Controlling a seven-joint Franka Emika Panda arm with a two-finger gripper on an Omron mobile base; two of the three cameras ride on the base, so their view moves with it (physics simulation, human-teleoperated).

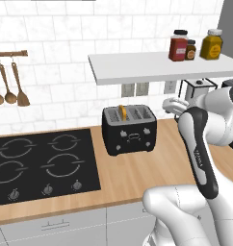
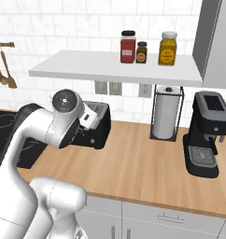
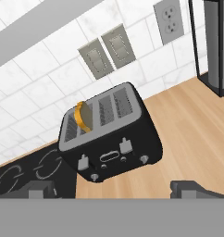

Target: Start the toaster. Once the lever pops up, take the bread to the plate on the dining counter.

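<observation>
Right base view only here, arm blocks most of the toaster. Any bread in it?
Observer: Yes. The bread stands in a top slot of the toaster, toward the hob end, its crust poking above the slot.
Operator: Levers?
Observer: The hand view shows two grey levers on the front face, level with each other and high on it.
Operator: Pincer on one yet?
Observer: No. The pincer is open with nothing between its fingertips. It faces the toaster's front and is short of it, with bare worktop between.
</observation>
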